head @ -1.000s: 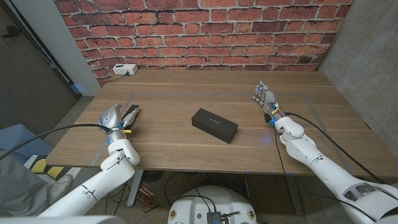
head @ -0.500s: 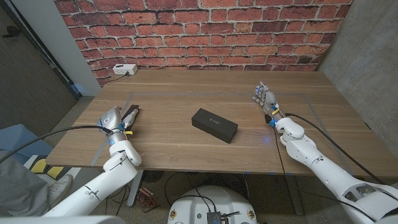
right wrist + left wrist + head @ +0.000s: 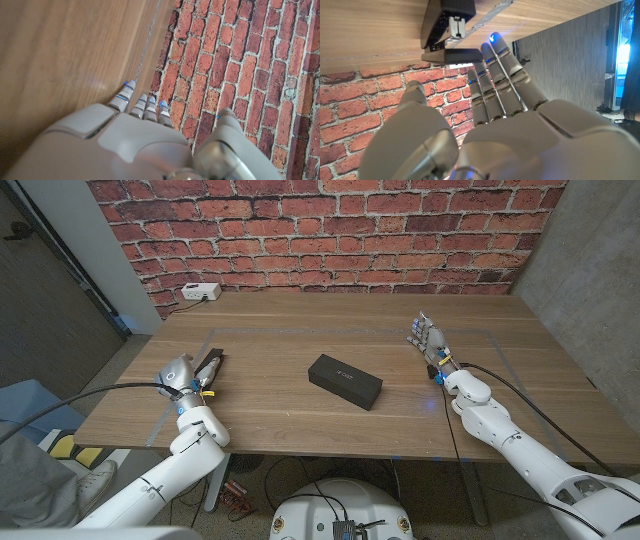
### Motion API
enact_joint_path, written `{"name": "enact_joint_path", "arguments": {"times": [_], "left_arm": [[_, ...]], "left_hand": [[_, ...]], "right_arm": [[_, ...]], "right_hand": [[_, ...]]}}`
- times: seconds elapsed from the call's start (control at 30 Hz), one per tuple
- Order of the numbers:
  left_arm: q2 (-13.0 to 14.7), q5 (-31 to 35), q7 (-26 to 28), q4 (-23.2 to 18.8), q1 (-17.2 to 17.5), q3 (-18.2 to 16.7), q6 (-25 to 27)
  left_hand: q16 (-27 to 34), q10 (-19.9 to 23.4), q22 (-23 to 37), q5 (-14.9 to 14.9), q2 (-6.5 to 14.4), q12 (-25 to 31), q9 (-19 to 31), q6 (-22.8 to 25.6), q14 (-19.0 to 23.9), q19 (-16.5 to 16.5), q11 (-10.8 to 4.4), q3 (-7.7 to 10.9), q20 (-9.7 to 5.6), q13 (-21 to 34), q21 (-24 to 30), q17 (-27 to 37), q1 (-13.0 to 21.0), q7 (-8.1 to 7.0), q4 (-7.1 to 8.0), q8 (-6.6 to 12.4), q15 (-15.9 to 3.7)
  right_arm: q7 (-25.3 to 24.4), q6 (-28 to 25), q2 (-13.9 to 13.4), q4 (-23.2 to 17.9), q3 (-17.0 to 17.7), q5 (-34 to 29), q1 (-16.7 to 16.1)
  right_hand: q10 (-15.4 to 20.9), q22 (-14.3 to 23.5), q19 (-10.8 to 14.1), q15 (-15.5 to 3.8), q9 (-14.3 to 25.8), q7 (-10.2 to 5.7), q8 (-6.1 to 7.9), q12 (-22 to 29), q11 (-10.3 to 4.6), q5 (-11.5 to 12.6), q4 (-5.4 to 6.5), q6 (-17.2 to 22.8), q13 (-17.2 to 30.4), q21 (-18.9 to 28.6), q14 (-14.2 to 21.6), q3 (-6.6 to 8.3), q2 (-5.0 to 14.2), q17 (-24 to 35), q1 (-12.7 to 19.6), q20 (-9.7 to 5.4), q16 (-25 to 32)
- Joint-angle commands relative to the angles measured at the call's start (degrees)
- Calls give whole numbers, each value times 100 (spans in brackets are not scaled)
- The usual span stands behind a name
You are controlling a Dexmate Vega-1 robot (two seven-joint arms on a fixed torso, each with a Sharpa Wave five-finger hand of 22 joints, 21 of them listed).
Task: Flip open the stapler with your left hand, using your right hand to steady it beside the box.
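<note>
A black stapler (image 3: 210, 364) lies near the table's left edge, with my left thumb showing along its length. In the left wrist view the stapler (image 3: 446, 22) has one black arm standing away from its body. My left hand (image 3: 178, 372) sits just left of it, and its straight fingers (image 3: 492, 70) reach up to that arm; I cannot tell if they touch. The black box (image 3: 345, 381) lies at the table's middle, well apart from the stapler. My right hand (image 3: 428, 340) stands at the right with its fingers (image 3: 142, 102) extended, holding nothing.
A white socket block (image 3: 200, 292) sits at the back left by the brick wall. Tape lines (image 3: 470, 333) mark a rectangle on the wooden table (image 3: 300, 330). A person's leg (image 3: 30, 480) shows beyond the table's near left corner. Cables trail from both wrists.
My left hand has drawn slightly back toward the table's left edge, and more of my left thumb shows over the stapler. The right hand and the box have stayed put.
</note>
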Motion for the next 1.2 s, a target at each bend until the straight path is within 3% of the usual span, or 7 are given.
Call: {"name": "enact_joint_path", "arguments": {"times": [0.03, 0.43, 0.8, 1.2], "left_arm": [[70, -117, -277, -117, -89, 67, 410], [105, -239, -421, -130, -198, 158, 662], [159, -487, -668, -263, -210, 123, 772], [182, -587, -669, -233, -278, 192, 876]], "left_hand": [[-39, 31, 11, -2, -3, 21, 35, 60, -30, -113, -11, 6, 55, 32, -49, 15, -15, 31, 37, 28, -380], [-88, 22, 1, -9, 34, 4, 63, 86, -98, -627, 5, 71, 176, 107, -221, 9, 104, 21, -27, 30, -353], [21, 331, 42, -21, 41, 107, 79, 376, 232, -512, -57, 75, 127, 184, -112, 11, 77, 47, -14, 126, -447], [28, 358, 76, -23, 50, 110, 94, 428, 272, -525, -35, 76, 152, 217, -79, 14, 52, 59, -1, 144, -447]], "right_arm": [[41, 1, 30, 79, 8, 30, 45], [66, 15, 65, 193, 8, 40, 99], [134, 68, 91, 337, 6, 49, 139], [171, 73, 117, 409, -3, 62, 163]], "right_hand": [[24, 17, 15, -23, 14, -3, -4, 0, -30, 7, -35, 3, 10, 25, 13, 35, 64, 2, 28, 22, 33], [27, 17, 19, -37, 13, -5, -4, 1, -54, 5, -42, 5, 10, 26, 24, 37, 79, 2, 34, 15, 38], [32, 17, 20, -42, 13, -19, -3, 2, -41, 4, -54, 7, 10, 26, 21, 39, 82, -1, 45, 10, 34], [32, 17, 16, -45, 14, -29, -2, 2, -44, 2, -58, 9, 11, 24, 21, 38, 91, -1, 48, 9, 35]]}}
